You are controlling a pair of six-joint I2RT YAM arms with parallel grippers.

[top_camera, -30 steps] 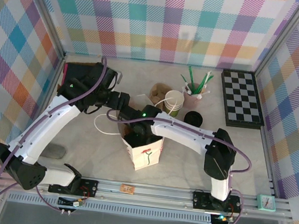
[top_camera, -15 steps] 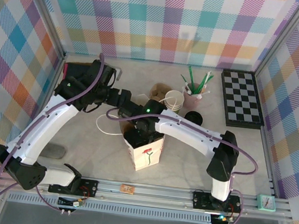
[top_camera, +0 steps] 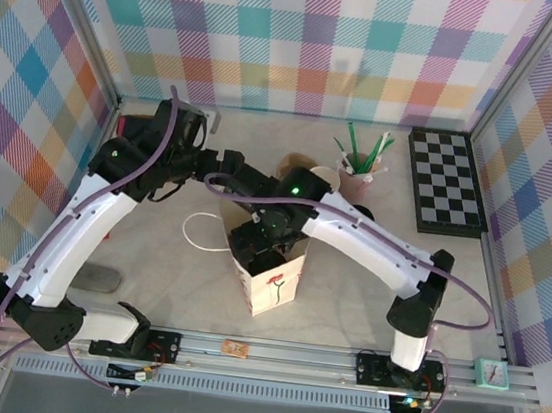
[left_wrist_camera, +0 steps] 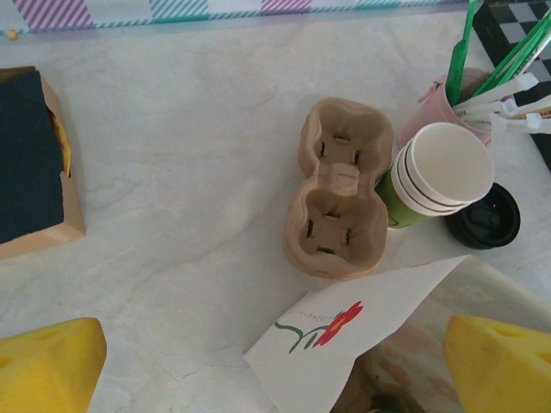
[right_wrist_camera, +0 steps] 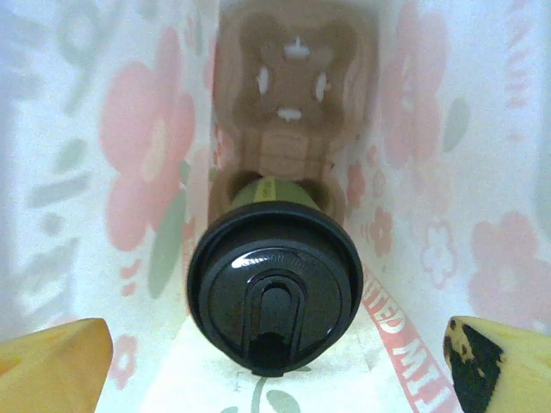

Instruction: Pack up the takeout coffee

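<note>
From the top camera, I see the paper bag [top_camera: 271, 285] standing upright near the middle of the table [top_camera: 151, 242]. My right tool [top_camera: 256, 244] is dipped into its open mouth, and I cannot judge its jaws from up here. My left tool [top_camera: 237, 178] hangs just behind the bag, clear of it.

On the left wrist camera, that tool's yellow fingertips [left_wrist_camera: 47, 366] sit at the two lower corners, spread wide and holding nothing. Beyond the bag, an empty cup carrier [left_wrist_camera: 336, 185], a stack of lidless cups [left_wrist_camera: 441, 168] and a loose black lid [left_wrist_camera: 484, 217] lie on the table.

On the right wrist camera, I look straight down into the bag. The takeout coffee [right_wrist_camera: 274, 288] stands upright at the bottom, seated in one pocket of a cardboard tray [right_wrist_camera: 293, 95]. The right tool's fingers [right_wrist_camera: 52, 366] are spread wide on either side, apart from the cup and gripping nothing.

I judge the packing essentially done: the coffee is in the bag and let go. What is left is lifting the right tool out without snagging the bag's walls.
</note>
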